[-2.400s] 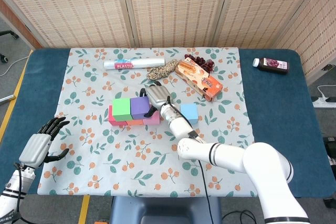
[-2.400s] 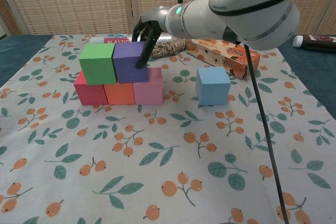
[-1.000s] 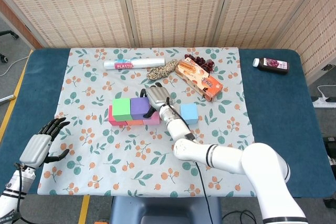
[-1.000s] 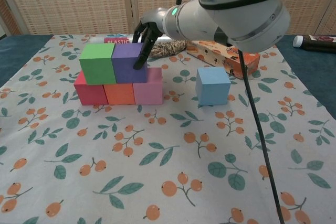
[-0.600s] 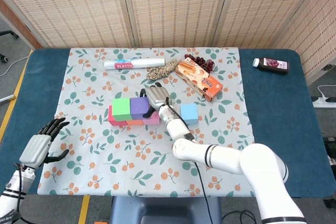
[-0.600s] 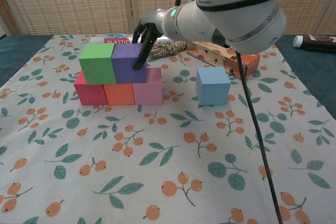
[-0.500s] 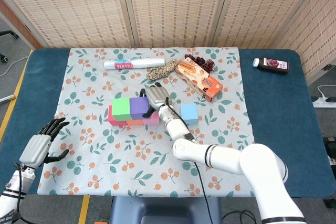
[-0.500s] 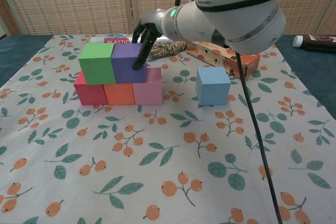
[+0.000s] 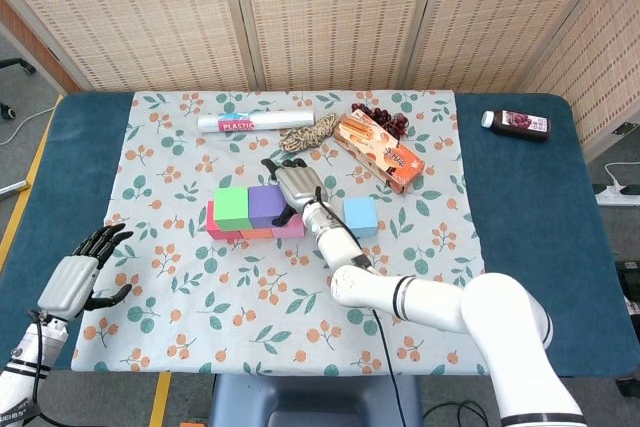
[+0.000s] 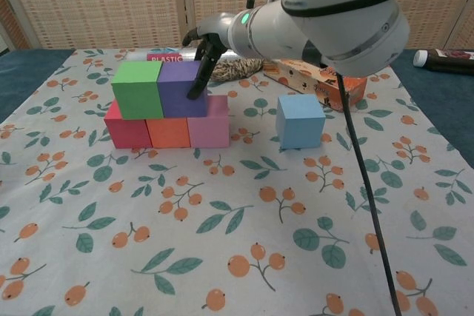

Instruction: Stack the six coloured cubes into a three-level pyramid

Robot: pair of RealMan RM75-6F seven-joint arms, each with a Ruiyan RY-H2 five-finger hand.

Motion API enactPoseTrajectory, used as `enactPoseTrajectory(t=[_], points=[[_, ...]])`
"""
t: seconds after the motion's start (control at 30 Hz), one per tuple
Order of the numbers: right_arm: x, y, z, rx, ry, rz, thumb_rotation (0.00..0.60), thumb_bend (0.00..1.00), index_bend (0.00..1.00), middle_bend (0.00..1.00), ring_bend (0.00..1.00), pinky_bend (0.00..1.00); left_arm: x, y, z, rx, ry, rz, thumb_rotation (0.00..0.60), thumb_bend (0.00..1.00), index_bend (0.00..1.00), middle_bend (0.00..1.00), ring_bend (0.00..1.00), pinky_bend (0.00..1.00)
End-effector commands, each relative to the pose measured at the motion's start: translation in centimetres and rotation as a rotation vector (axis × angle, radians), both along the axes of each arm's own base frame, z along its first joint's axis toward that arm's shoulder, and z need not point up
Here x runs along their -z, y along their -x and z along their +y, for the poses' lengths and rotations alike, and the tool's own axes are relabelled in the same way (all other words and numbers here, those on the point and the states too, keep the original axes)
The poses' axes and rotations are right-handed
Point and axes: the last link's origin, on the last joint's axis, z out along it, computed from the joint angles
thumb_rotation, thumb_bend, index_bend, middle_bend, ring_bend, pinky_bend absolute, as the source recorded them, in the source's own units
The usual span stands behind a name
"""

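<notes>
Red (image 10: pixel 126 131), orange (image 10: pixel 169 132) and pink (image 10: pixel 209 127) cubes form a row on the cloth. A green cube (image 10: pixel 136 88) and a purple cube (image 10: pixel 178 86) sit on top of that row. My right hand (image 10: pixel 207 49) hovers at the purple cube's far right edge. The thumb reaches down over the cube's front face near its right edge while the fingers stick out clear behind it, and nothing is gripped. The blue cube (image 10: pixel 300 120) stands alone to the right of the stack. My left hand (image 9: pixel 75 277) hangs at the table's near left corner, fingers apart and empty.
Behind the stack lie a plastic-wrap roll (image 9: pixel 240 122), a coil of rope (image 9: pixel 310 133), an orange snack box (image 9: pixel 380 152) and dark fruit (image 9: pixel 385 119). A juice bottle (image 9: pixel 518 124) lies on the blue table at the far right.
My right hand's fingers have lifted off the purple cube's back and spread outward. The cubes and my left hand have not moved.
</notes>
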Motion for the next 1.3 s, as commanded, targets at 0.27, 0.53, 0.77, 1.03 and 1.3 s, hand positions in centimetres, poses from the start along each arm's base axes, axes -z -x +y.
enactPoseTrajectory(t=[0.27,0.53,0.77,1.03,1.3], points=[[-3.2,0.8,0.8,-0.033,0.011,-0.005,0.6,0.03,0.0,0.06,0.0,0.0,0.1,-1.1,2.3,0.052,0.021,0.035,0.6,0.3,0.12,0.03,0.0,0.13],[-7.3,3.7,0.9,-0.012,0.081,-0.025,0.6,0.03,0.0,0.06,0.0,0.0,1.5,-3.0,6.1,0.089,0.08,0.071,0.6,0.3,0.13,0.02,0.0,0.11],[-7.4,4.7,-0.2,0.015,0.106,-0.04,0.6,0.02,0.0,0.06,0.0,0.0,3.6,-4.8,8.4,0.094,0.161,0.151,0.6,0.3,0.08,0.0,0.0,0.05],[-6.7,5.2,-1.0,0.023,0.113,-0.038,0.6,0.02,0.0,0.06,0.0,0.0,4.9,-6.3,9.6,0.095,0.199,0.185,0.6,0.3,0.05,0.0,0.0,0.03],[-5.9,5.1,-1.3,0.03,0.109,-0.045,0.6,0.02,0.0,0.06,0.0,0.0,5.8,-6.9,9.9,0.105,0.221,0.217,0.6,0.3,0.04,0.0,0.0,0.03]])
